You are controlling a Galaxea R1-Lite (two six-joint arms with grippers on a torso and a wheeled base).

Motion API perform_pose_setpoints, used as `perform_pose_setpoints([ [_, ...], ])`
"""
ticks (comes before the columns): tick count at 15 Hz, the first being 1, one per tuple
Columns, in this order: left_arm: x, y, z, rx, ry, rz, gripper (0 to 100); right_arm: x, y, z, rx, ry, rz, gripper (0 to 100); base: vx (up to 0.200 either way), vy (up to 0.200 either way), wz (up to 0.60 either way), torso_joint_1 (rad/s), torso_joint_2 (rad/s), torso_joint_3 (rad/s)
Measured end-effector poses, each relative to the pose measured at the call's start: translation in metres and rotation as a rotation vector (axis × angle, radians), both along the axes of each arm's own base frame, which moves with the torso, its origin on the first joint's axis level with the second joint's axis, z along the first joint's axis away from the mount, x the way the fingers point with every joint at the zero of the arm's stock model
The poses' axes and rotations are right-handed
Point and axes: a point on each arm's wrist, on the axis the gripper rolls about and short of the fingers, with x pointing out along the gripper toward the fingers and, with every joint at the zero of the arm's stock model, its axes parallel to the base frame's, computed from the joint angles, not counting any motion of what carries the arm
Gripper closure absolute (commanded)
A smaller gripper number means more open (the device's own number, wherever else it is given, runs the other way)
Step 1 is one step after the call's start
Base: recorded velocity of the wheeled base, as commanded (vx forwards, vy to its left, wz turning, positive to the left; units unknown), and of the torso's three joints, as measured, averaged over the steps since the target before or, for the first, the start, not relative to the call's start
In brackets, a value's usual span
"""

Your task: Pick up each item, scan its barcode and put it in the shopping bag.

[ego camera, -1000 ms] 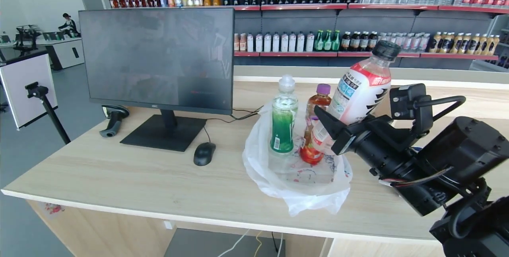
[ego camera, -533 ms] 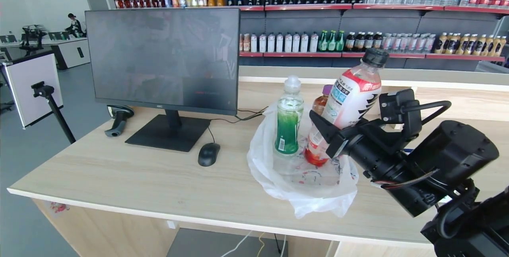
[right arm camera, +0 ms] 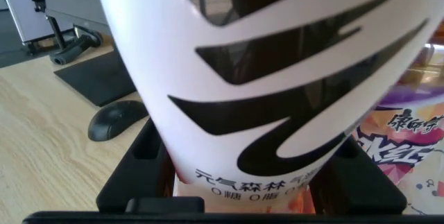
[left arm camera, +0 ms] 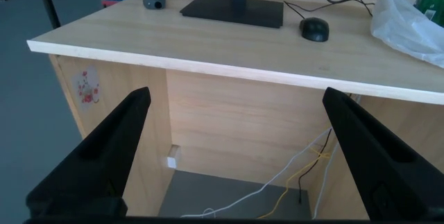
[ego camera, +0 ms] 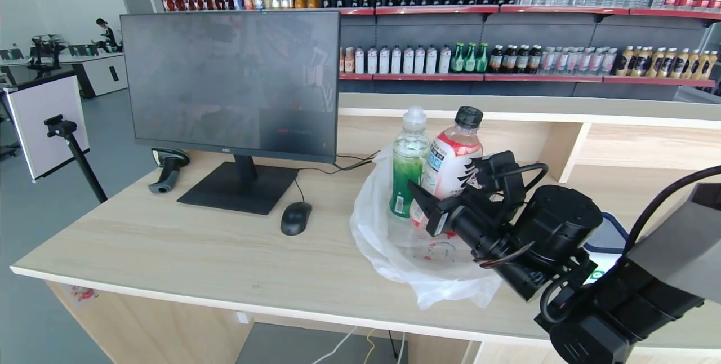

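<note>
My right gripper (ego camera: 429,213) is shut on a white bottle (ego camera: 450,164) with a red band and a black cap, held nearly upright over the open white shopping bag (ego camera: 388,245). A green-labelled bottle (ego camera: 406,175) stands in the bag just left of it. In the right wrist view the held bottle (right arm camera: 277,92) sits between the jaws of that gripper (right arm camera: 250,189), with an orange and purple label (right arm camera: 409,141) behind it. My left gripper (left arm camera: 236,161) is open and empty, low in front of the counter's front edge (left arm camera: 208,50).
A monitor (ego camera: 231,82) stands at the left of the counter, with a handheld barcode scanner (ego camera: 164,169) beside its stand and a black mouse (ego camera: 296,217) in front. A blue-edged flat thing (ego camera: 607,235) lies right of the bag. Shelves of drinks line the back wall.
My right gripper has carried the white bottle down and to the left, setting it more upright over the bag and hiding the amber bottle. The head camera shifted slightly at first.
</note>
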Motion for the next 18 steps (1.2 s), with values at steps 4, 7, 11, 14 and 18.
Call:
perform_pose_setpoints([
  [4,0.000,0.000,0.000,0.003,0.000,0.000,0,0.004,0.005,-0.010,-0.009,0.023,0.007,100,0.000,0.000,0.00,0.000,0.00,0.000],
  [7,0.000,0.000,0.000,0.004,-0.001,0.001,0,0.007,0.006,-0.019,-0.027,0.040,0.006,100,0.000,0.000,0.00,0.000,0.00,0.000],
  [11,0.000,0.000,0.001,0.005,-0.005,0.002,0,0.008,0.009,-0.030,-0.063,0.061,0.010,100,0.000,0.000,0.00,0.000,0.00,0.000],
  [14,0.000,0.000,0.001,0.005,-0.008,0.003,0,0.009,0.010,-0.036,-0.073,0.074,0.011,100,0.000,0.000,0.00,0.000,0.00,0.000],
  [18,0.000,0.000,0.001,0.005,-0.011,0.004,0,0.009,0.010,-0.045,-0.091,0.093,0.011,100,0.000,0.000,0.00,0.000,0.00,0.000],
])
